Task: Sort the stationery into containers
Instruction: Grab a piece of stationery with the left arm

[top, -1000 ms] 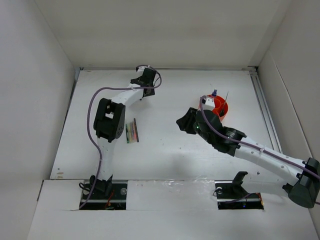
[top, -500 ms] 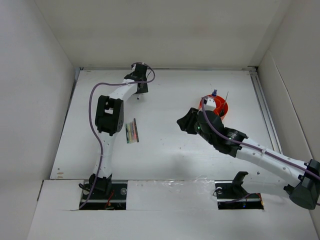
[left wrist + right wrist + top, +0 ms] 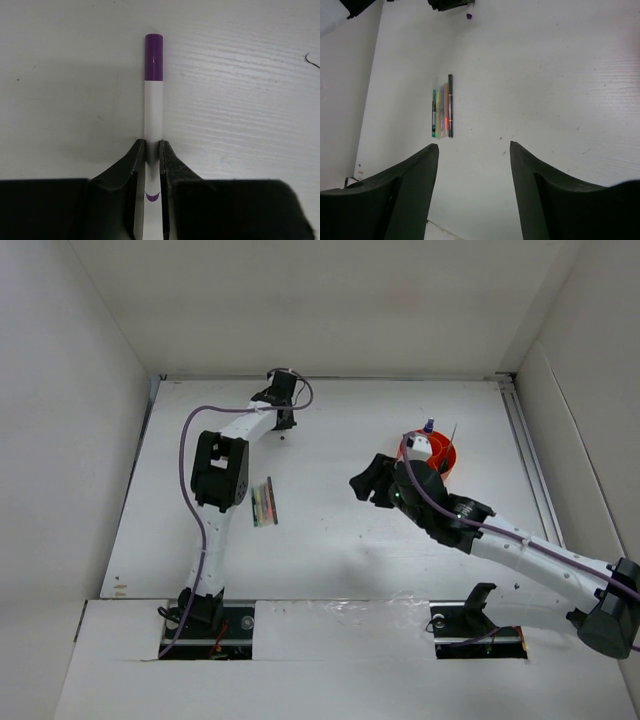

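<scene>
1. A row of pens [image 3: 442, 106] lay on the left half of the counter [image 3: 340, 530]. They were side by side and parallel, with a green one on one outer side and a dark one on the other. No hand touched them.
2. The left hand [image 3: 153, 165] was at the far left part of the counter, well apart from the row. Its fingers were pressed together on a white pen [image 3: 153, 117] and pinched its barrel from both sides. The purple cap of this pen stuck out beyond the fingertips. The pen was low over the counter, but I cannot tell whether it touched the surface.
3. The right hand [image 3: 474, 150] hung over the middle of the counter. Its two fingers were spread wide and nothing was between them.
4. The orange tub [image 3: 449, 455] stood on the right half of the counter, just behind the right arm, which covered part of it. A small blue-topped item [image 3: 428, 425] stood up at the far rim of the tub. The inside of the tub was too small to make out.
</scene>
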